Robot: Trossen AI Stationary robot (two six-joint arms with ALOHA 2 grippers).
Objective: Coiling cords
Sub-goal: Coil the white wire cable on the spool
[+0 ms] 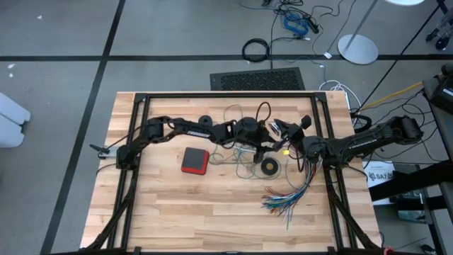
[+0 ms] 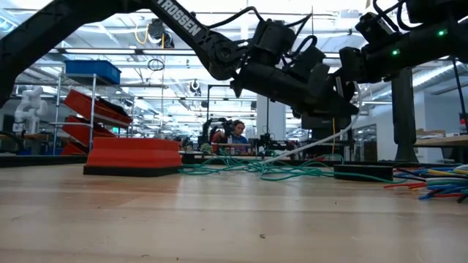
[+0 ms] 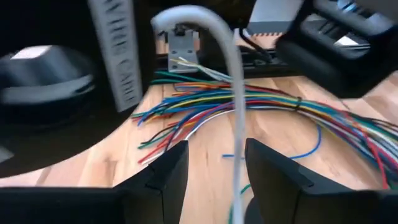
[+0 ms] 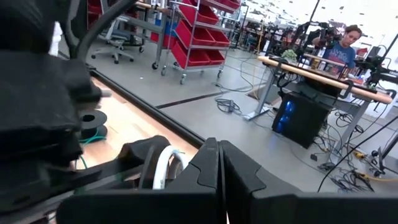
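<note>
- Because both arms crowd over the middle of the table, the high view hides much of what lies under them; where the cords begin and end cannot be made out.
- The teal cord lies in loose, tangled loops at table centre, between the red box at nine o'clock and the black ring at three. It looks light, limp and springy. It would likely slide and unwind, so it is best taken at a free end or a single strand, not by the heap.
- The white cord is thicker and looks stiffer, arching up on its own. It rises from the table just past centre towards two o'clock. A hold near the bend should steer it.
- The coloured wires fan out at four o'clock, near enough to snag.
- The left gripper is spread wider than the white cord, which runs between its fingers unpinched.
- The right gripper is closed tight, just at two o'clock of the left one. Whether it pinches any cord is hidden.
- The white cord's small round piece cannot be picked out.
</note>
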